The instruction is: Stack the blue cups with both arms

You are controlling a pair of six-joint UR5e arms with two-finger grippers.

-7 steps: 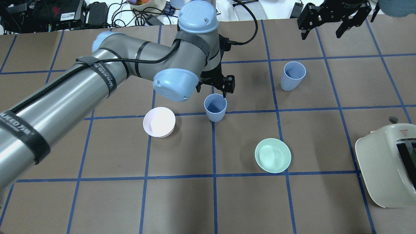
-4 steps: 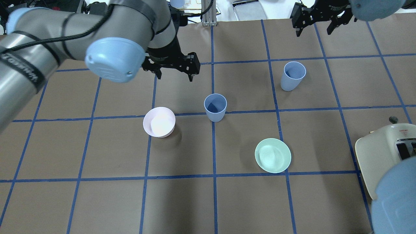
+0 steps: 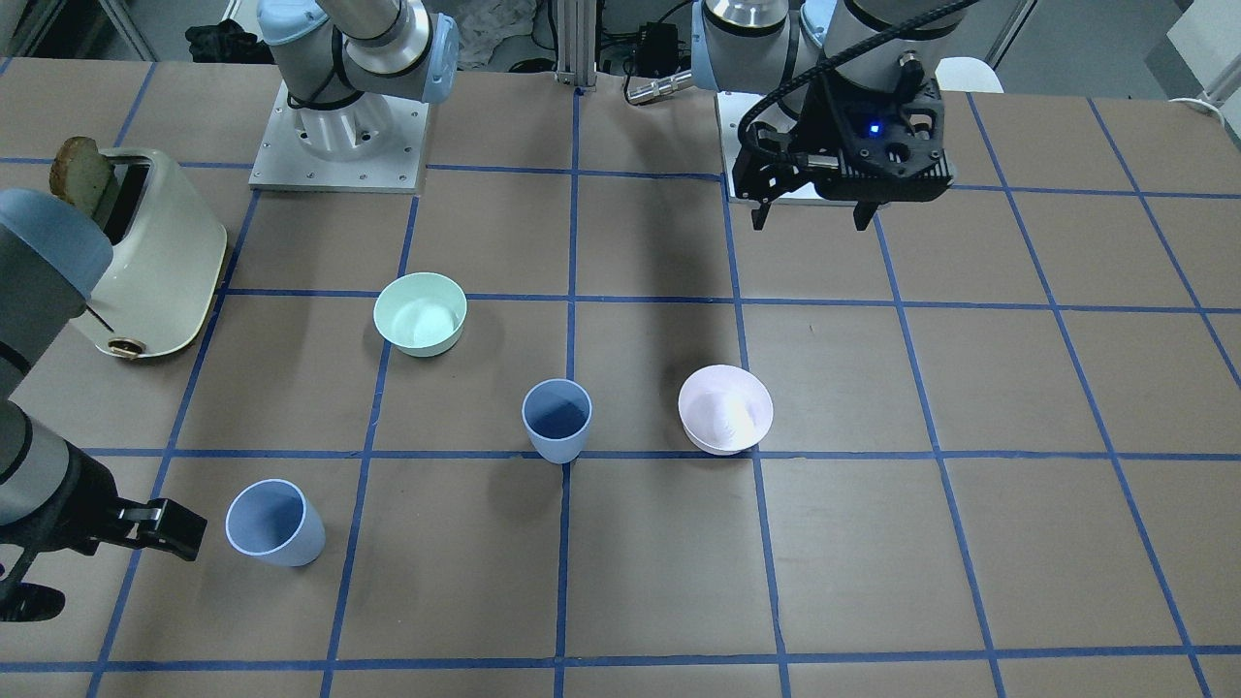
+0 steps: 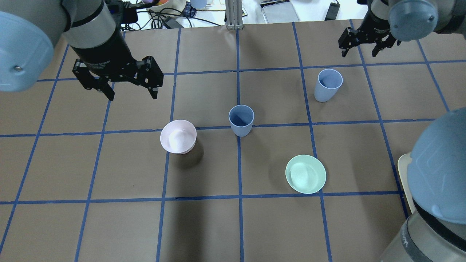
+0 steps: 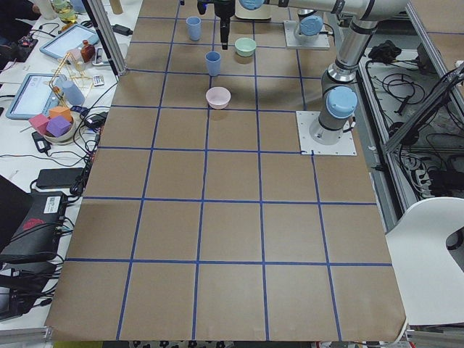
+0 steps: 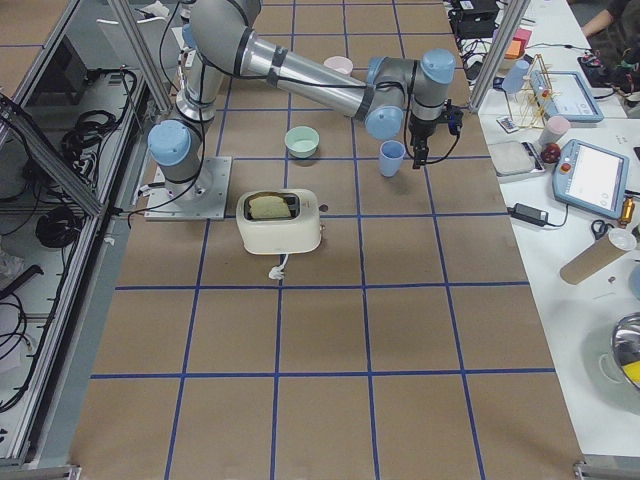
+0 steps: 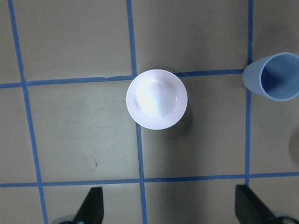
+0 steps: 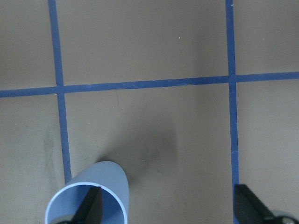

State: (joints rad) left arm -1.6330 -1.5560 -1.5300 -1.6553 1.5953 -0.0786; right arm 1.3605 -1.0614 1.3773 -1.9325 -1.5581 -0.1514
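Brown taped worktop; my left gripper spread empty near pink bowl, right gripper spread empty beside blue cup.

Upright centre cup, dusty blue, upright far cup, matching, apart

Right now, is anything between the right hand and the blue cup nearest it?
Nothing visible. The open right hand hangs close beside that blue cup, with no object in the gap between them.
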